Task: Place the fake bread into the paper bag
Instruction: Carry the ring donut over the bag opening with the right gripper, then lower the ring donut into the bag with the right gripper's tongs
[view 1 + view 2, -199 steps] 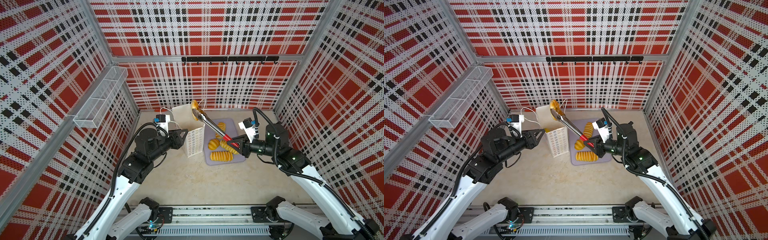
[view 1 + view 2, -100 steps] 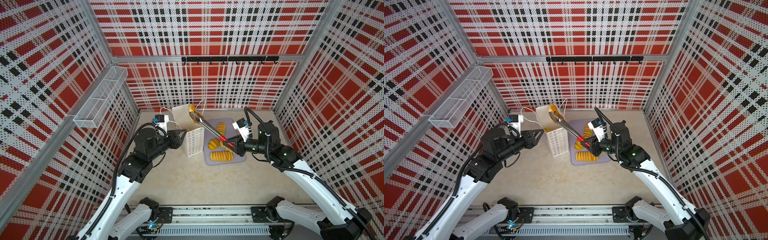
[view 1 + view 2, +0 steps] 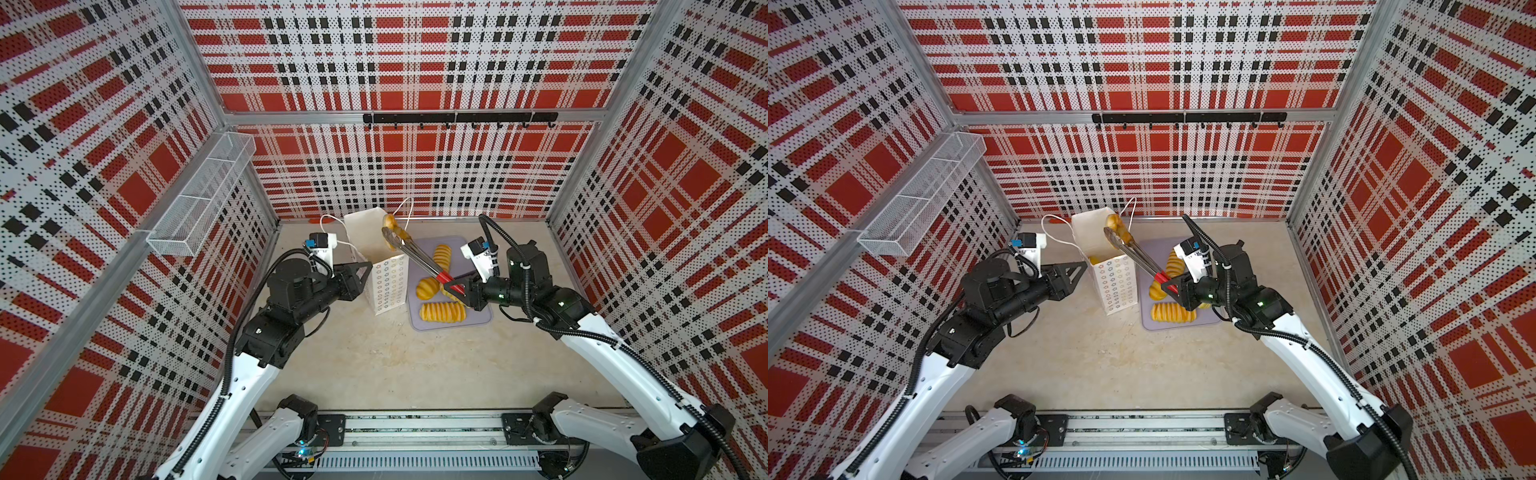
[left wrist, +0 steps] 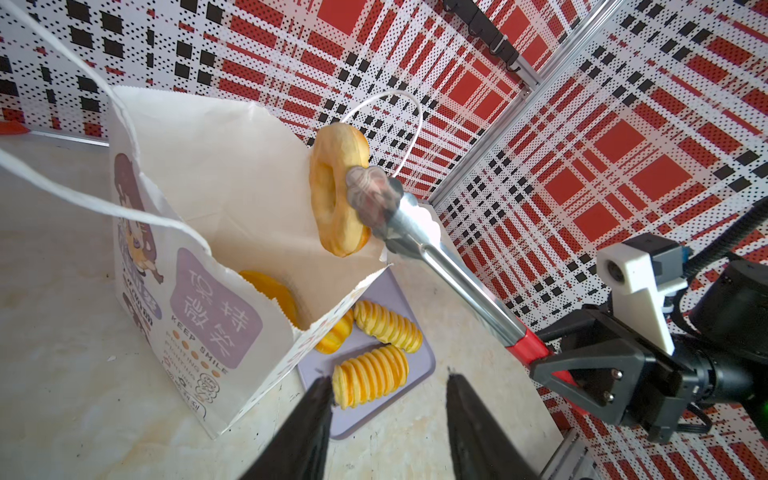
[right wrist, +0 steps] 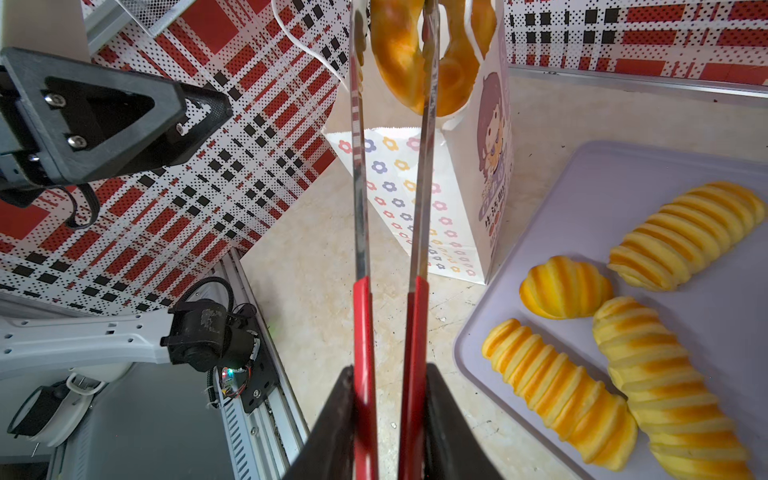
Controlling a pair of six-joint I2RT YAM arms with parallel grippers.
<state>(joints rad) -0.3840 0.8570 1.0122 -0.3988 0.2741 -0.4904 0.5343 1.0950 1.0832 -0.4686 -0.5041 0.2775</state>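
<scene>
On your left, the left gripper (image 3: 362, 272) (image 3: 1076, 273) (image 4: 390, 380) sits high over the counter (image 3: 374, 365), just beside the left side of the paper bag (image 3: 388, 286) (image 3: 1119, 286) (image 4: 199, 299) (image 5: 415, 199). Its jaws are spread and there is nothing between them. You cannot tell from these views whether a fingertip touches the paper.

The bag stands upright toward the far edge of the counter with its mouth open. Look in the left wrist view and you see one golden pastry (image 4: 270, 291) already lying inside.

Above the mouth, by its right rim, hangs the ring donut (image 3: 390, 222) (image 3: 1113, 222) (image 4: 336, 191) (image 5: 399, 62). It is held on edge and is clear of the bag's rim. The metal tips of the tongs (image 3: 415, 259) (image 3: 1138, 257) (image 4: 457, 282) (image 5: 361, 208) clasp it on one side of the ring. The tongs slope down to your right, across the lilac tray (image 3: 478, 320) (image 3: 1208, 320) (image 4: 419, 365) (image 5: 623, 187), which lies just beside the bag.

Your right gripper (image 3: 455, 286) (image 3: 1173, 286) (image 4: 582, 374) (image 5: 388, 374) has its jaws pinching the two red handles together from outside, with a narrow gap left between the handles. It hovers above the tray's near half.

On the tray lie four ridged loaves (image 5: 557, 390), three long and one short (image 5: 565, 286). The one nearest you (image 3: 442, 311) lies along the tray's near edge.
</scene>
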